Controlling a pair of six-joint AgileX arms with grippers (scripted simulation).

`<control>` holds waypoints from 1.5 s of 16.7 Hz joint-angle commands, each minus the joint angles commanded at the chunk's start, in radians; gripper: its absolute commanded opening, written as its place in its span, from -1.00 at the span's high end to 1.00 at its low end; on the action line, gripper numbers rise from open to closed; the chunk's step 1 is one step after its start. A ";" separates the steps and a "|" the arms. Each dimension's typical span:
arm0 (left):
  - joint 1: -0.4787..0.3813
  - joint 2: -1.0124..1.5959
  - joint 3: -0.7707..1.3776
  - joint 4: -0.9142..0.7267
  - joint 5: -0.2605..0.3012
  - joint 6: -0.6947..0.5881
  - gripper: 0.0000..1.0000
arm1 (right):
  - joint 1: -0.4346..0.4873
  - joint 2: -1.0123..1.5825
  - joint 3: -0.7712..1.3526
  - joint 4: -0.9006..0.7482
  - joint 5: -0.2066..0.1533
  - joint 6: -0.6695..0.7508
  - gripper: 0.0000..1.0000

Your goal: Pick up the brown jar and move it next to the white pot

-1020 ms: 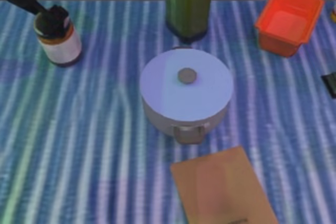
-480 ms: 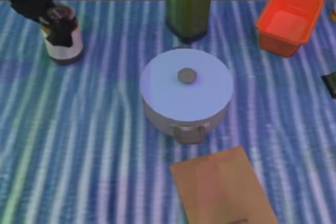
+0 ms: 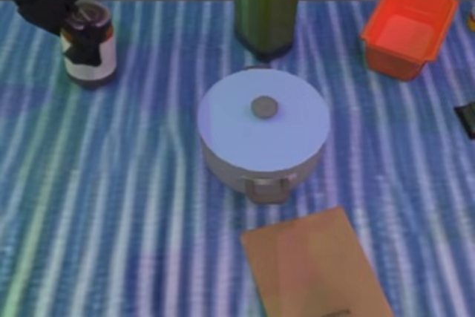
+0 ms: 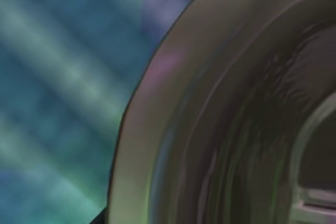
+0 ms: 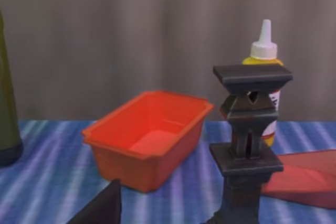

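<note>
The brown jar point(image 3: 90, 44), with a dark lid and a white label, stands at the far left of the striped table. My left gripper point(image 3: 74, 38) reaches in from the far left corner and is shut on the jar; one dark finger point(image 3: 79, 48) lies across the label. The left wrist view is filled by the jar's dark round lid point(image 4: 236, 129). The white pot point(image 3: 263, 128), with a grey knob and handles, sits at the table's middle, well right of the jar. My right gripper point(image 3: 467, 120) rests parked at the right edge, open and holding nothing.
A tall green bottle point(image 3: 267, 5) stands just behind the pot. An orange-red tub point(image 3: 408, 27) sits at the far right, with a yellow squeeze bottle point(image 5: 262, 56) beyond it. A brown board point(image 3: 315, 269) lies in front of the pot.
My left gripper came down over the jar and closed on it. The jar shifted slightly right and toward the far edge. The right arm has not moved.
</note>
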State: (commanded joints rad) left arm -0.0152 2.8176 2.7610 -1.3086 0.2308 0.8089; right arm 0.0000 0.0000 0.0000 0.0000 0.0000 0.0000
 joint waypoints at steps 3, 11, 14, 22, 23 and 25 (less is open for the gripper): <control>0.000 0.000 0.000 0.000 0.000 0.000 0.06 | 0.000 0.000 0.000 0.000 0.000 0.000 -1.00; 0.000 0.000 0.000 0.000 0.000 0.000 1.00 | 0.000 0.000 0.000 0.000 0.000 0.000 -1.00; 0.000 0.000 0.000 0.000 0.000 0.000 1.00 | 0.000 0.000 0.000 0.000 0.000 0.000 -1.00; 0.007 -0.069 -0.070 0.017 -0.001 0.001 1.00 | 0.000 0.000 0.000 0.000 0.000 0.000 -1.00; 0.008 -0.108 -0.114 0.025 -0.002 0.001 1.00 | 0.000 0.000 0.000 0.000 0.000 0.000 -1.00; 0.011 -0.202 -0.230 0.046 -0.003 0.001 1.00 | 0.000 0.000 0.000 0.000 0.000 0.000 -1.00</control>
State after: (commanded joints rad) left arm -0.0044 2.6154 2.5309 -1.2626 0.2279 0.8098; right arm 0.0000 0.0000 0.0000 0.0000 0.0000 0.0000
